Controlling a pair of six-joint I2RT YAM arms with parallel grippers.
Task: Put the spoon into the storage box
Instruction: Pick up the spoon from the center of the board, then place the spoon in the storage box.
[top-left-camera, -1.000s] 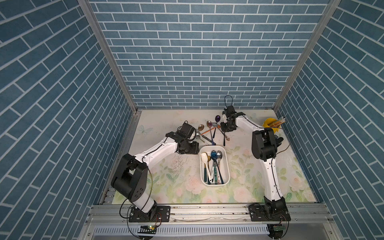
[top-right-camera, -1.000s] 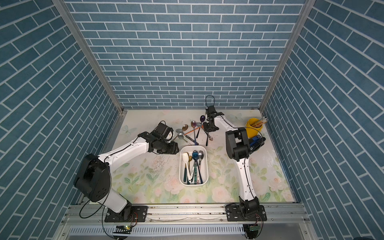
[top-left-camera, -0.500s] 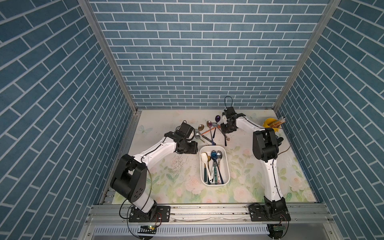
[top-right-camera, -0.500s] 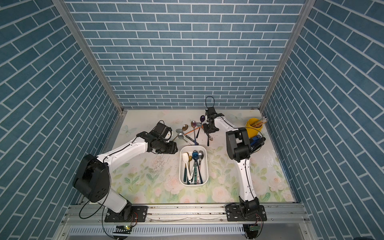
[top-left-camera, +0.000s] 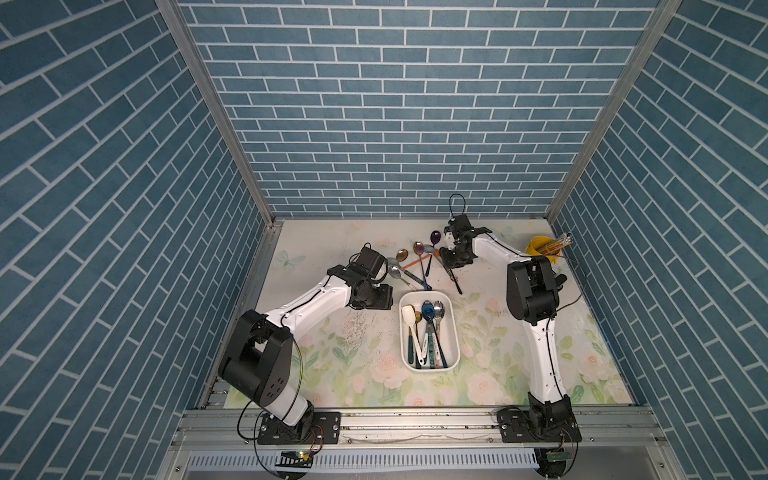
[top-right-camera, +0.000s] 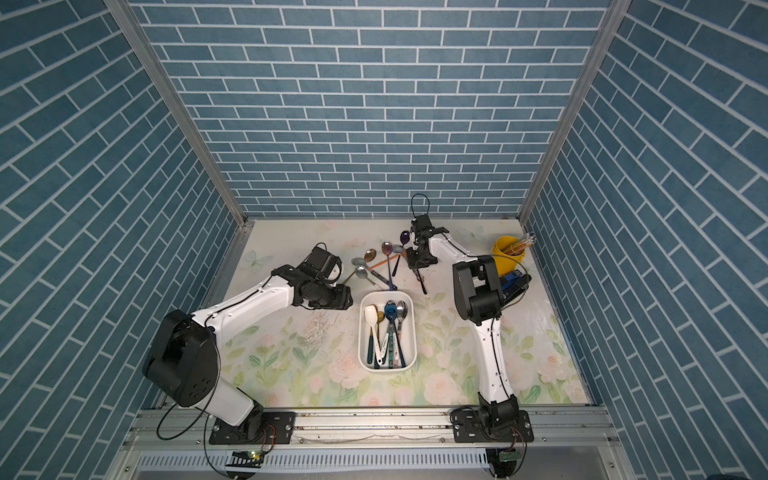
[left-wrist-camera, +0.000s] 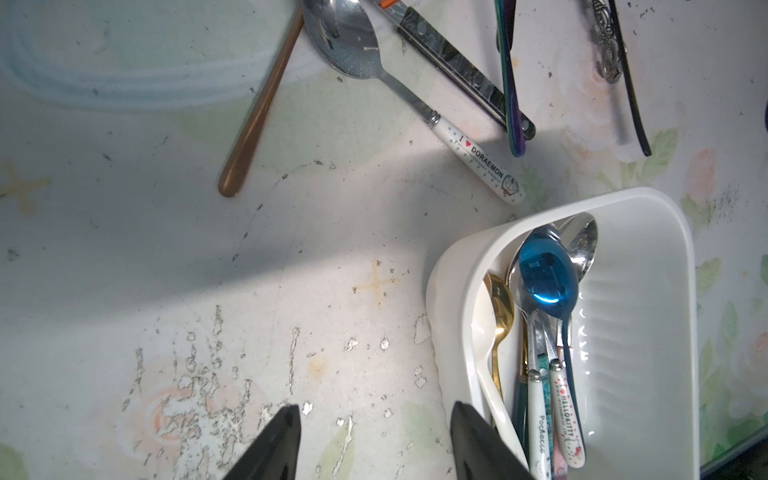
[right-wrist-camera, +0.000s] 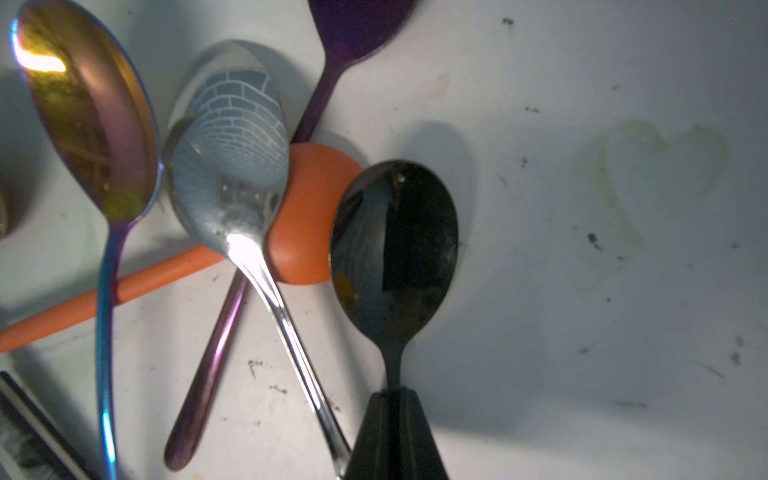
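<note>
Right pincer (right-wrist-camera: 395, 395) gripped neck of glossy black metal spoon (right-wrist-camera: 395, 249), lower centre | left pincer (left-wrist-camera: 374, 419) stood part-open, empty, near white rounded-rectangular plastic storage box (left-wrist-camera: 648, 316)

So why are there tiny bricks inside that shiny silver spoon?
Right wrist view: the silver spoon mirrors the blue brick walls, bent by its curve, with white glare at its neck; the rainbow spoon has a yellow glare spot. Left wrist view: a broad shadow crosses the table, and the blue spoon glints in the storage box.
</note>
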